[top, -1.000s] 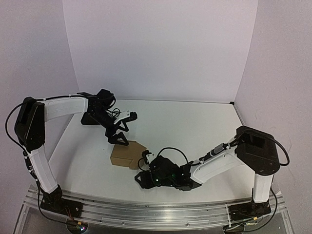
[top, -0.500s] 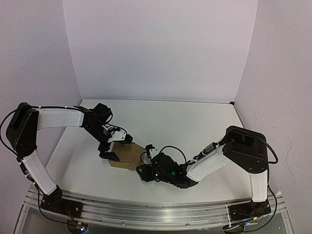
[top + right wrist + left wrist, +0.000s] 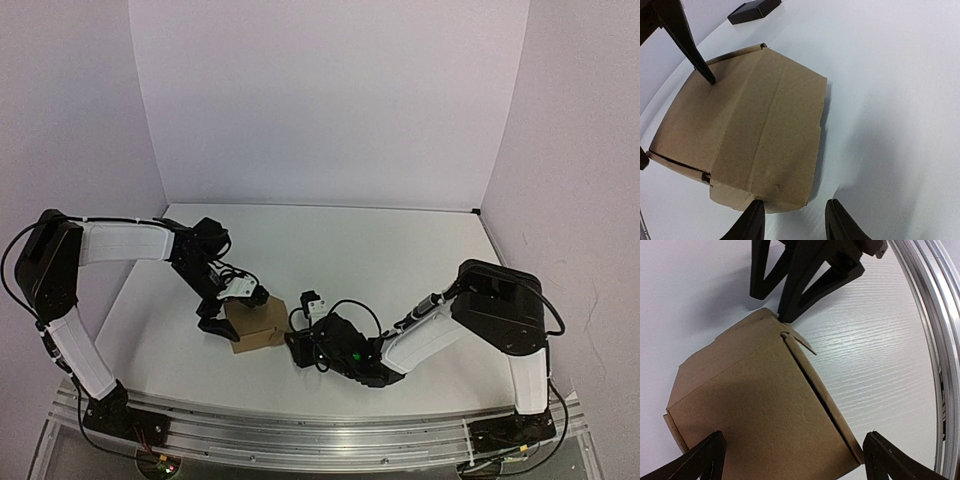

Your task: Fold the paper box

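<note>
The paper box [image 3: 258,322] is a squarish brown cardboard form lying at the near middle of the table. In the left wrist view the paper box [image 3: 760,405] fills the lower frame. My left gripper [image 3: 795,435] is open wide and straddles it, one finger on each side. In the top view the left gripper [image 3: 233,310] hangs over the box's left part. My right gripper [image 3: 796,202] is partly open at the box's near edge [image 3: 785,200], its left fingertip [image 3: 757,210] touching the cardboard. From above, the right gripper [image 3: 297,335] sits against the box's right side.
A small black rectangular object [image 3: 755,10] lies on the table beyond the box. An aluminium rail [image 3: 300,430] runs along the table's near edge. White walls close off the back and both sides.
My left arm came down and in from the back left, over the box. The box was already a box form, and its right end flap is now folded in more. My right gripper moved up to it and narrowed.
</note>
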`<state>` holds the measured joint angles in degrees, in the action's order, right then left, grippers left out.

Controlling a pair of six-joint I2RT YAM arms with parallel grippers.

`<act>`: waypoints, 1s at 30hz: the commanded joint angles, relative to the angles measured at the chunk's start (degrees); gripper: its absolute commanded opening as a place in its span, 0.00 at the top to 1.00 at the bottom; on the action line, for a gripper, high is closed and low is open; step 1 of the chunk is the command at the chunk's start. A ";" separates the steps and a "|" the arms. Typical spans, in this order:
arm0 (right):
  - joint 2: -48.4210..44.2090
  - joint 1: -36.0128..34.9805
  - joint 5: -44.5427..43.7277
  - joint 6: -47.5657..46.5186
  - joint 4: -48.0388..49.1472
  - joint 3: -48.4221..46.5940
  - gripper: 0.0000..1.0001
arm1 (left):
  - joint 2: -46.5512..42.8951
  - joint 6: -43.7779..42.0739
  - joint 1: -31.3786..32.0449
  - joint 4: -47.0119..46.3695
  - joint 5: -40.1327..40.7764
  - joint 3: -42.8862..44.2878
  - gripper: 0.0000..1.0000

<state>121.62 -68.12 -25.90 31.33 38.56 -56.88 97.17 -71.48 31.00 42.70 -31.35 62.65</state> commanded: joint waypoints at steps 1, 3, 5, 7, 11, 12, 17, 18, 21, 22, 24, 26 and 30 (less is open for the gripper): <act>-0.88 0.27 -1.45 -4.13 3.01 -2.80 0.57 | 0.72 -1.64 0.33 7.41 -2.84 -0.16 0.02; -0.45 0.27 -2.01 -4.05 3.02 -2.80 0.57 | 0.74 -1.54 0.30 7.13 -2.33 -0.52 0.03; -0.44 0.32 -3.41 -3.84 3.05 -2.30 0.57 | 0.60 -1.54 0.37 6.23 -1.47 -1.05 0.04; -0.84 0.40 -4.04 -4.32 3.02 -1.85 0.57 | 0.45 -0.70 0.37 4.94 -0.49 -1.53 0.04; -2.94 0.44 0.02 -10.38 2.97 -0.29 0.49 | -0.54 4.16 0.37 1.09 1.51 -1.54 0.02; -3.84 0.44 2.13 -12.74 2.98 0.64 0.43 | -0.92 4.78 0.37 0.68 1.64 -1.63 0.02; -7.45 0.36 7.54 -22.71 2.76 4.24 0.27 | -3.21 6.66 0.47 -1.72 2.29 -3.27 0.00; -7.48 0.29 7.81 -24.94 2.44 3.93 0.26 | -3.57 6.89 0.63 -1.99 2.39 -3.69 0.00; -5.76 0.26 7.14 -31.95 -0.18 0.68 0.21 | -4.84 7.03 1.53 -2.55 2.64 -4.72 0.00; -4.98 0.25 7.35 -34.46 -1.14 -0.68 0.20 | -5.40 6.92 1.88 -2.63 2.62 -5.01 0.00; -2.89 0.24 7.88 -37.95 -3.19 -3.13 0.19 | -6.57 7.21 2.46 -3.04 2.26 -5.31 0.00; -1.07 0.27 7.30 -40.39 -4.81 -4.64 0.18 | -7.76 7.57 2.86 -3.46 1.87 -5.40 0.00; 1.03 0.25 5.34 -44.57 -6.28 -7.09 0.16 | -9.17 8.43 3.10 -4.27 2.01 -5.54 0.00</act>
<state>119.61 -67.81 -19.70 -4.87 35.61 -60.47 91.10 -64.53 33.41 39.34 -28.81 57.36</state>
